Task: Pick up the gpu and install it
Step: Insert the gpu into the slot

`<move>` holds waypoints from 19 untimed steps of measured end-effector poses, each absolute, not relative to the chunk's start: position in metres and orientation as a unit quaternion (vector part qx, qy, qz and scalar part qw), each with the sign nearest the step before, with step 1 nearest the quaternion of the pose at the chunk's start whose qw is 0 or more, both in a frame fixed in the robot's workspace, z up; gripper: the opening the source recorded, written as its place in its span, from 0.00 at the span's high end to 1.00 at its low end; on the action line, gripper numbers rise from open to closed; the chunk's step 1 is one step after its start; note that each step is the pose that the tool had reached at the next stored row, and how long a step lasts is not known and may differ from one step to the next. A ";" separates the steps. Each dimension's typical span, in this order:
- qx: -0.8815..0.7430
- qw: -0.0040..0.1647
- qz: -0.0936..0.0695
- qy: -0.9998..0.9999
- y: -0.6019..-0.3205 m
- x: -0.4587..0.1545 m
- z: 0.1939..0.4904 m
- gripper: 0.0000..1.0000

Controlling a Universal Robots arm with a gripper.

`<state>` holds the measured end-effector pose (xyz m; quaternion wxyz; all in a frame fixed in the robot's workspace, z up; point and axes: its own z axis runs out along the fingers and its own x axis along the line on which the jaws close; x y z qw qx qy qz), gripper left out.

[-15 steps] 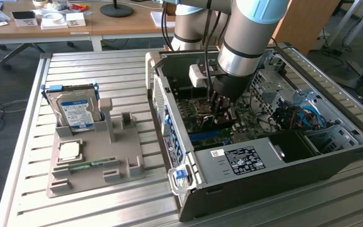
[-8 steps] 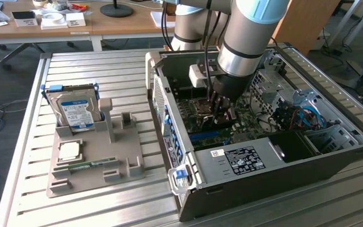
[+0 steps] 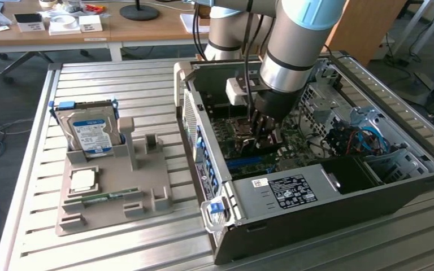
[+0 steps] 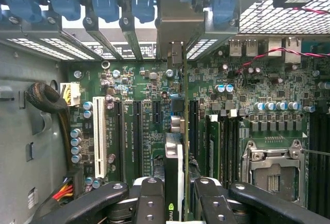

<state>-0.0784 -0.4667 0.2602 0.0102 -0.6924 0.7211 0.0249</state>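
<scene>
Holds the gpu [image 4: 174,167] on edge, clenched between the two fingers of the pincer [image 4: 174,199], over the long slots of the green motherboard [image 4: 139,80] inside the open computer case [image 3: 315,226]. Well apart, on the exterior view's left: hard drive [image 3: 89,132] upright in the grey holder [image 3: 138,197] on the counter [image 3: 126,79]

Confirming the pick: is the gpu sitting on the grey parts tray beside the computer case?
No, the gpu is clamped edge-on in the gripper, just above the motherboard.

A hard drive [image 3: 89,132] stands upright in a grey holder [image 3: 104,219], beside a memory stick [image 3: 100,197].
</scene>
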 end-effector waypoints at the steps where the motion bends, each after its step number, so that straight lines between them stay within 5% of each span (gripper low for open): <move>1: -0.692 0.010 0.025 0.721 -0.467 -0.078 0.260 0.73; 19: -0.692 0.010 0.025 0.721 -0.467 -0.078 0.258 0.73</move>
